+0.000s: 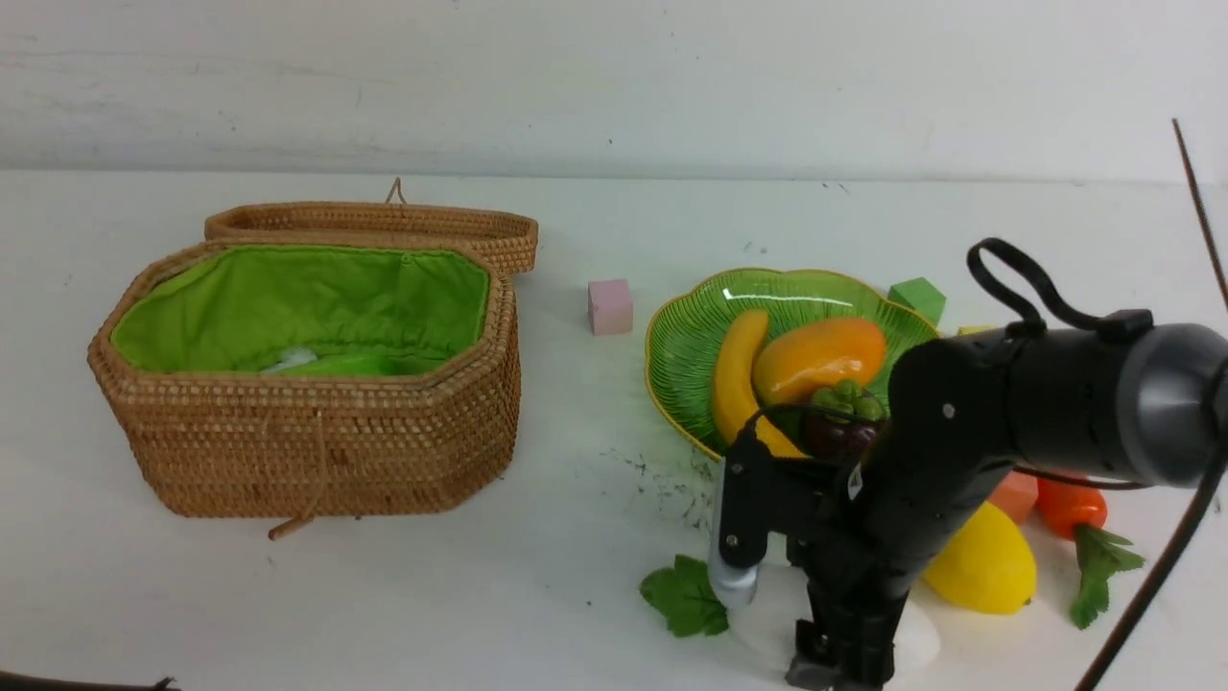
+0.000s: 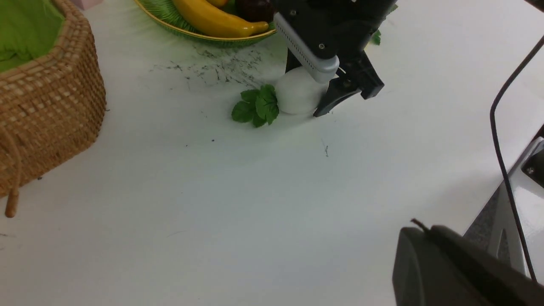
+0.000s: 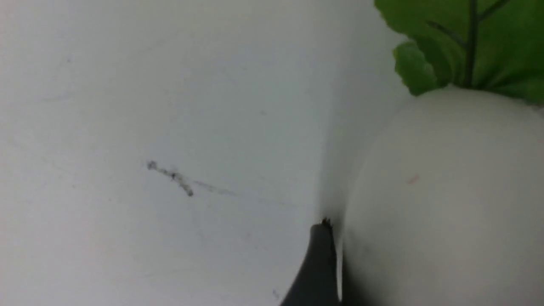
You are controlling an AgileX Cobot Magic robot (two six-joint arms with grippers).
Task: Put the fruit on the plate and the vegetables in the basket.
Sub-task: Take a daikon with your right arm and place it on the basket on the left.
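The white radish (image 1: 767,614) with green leaves (image 1: 686,595) lies on the table in front of the plate. My right gripper (image 1: 839,672) is down over it, open, with a finger on each side. In the right wrist view one finger (image 3: 316,263) stands just beside the radish (image 3: 446,204). The green plate (image 1: 691,336) holds the banana (image 1: 737,379), mango (image 1: 815,357) and mangosteen (image 1: 842,422). The lemon (image 1: 983,561) and carrot (image 1: 1070,506) lie on the table at the right. The basket (image 1: 317,441) stands open at the left. My left gripper (image 2: 418,231) hangs shut and empty.
The basket's lid (image 1: 384,226) lies behind it. A pink cube (image 1: 610,306) sits left of the plate, a green cube (image 1: 916,296) behind it and an orange cube (image 1: 1015,496) by the carrot. A dark cable (image 1: 1151,576) crosses the right edge.
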